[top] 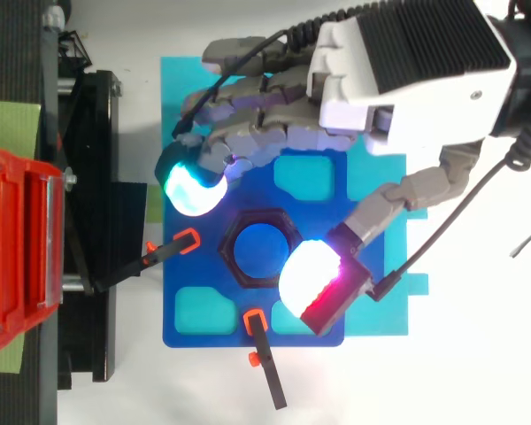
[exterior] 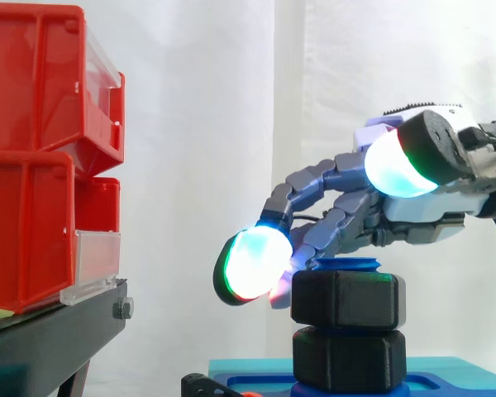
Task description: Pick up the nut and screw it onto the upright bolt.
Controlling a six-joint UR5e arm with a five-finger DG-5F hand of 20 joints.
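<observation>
Bolt mostly hidden inside nut, red bins cut off left

Black hex nut, level, around top of upright blue bolt

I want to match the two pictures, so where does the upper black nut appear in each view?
Side view: the upper black nut sits low, right of centre, above a second black nut.
Top view: it is the black hexagon ring near the centre.
Shared landmark: the blue bolt passing through its middle.
</observation>
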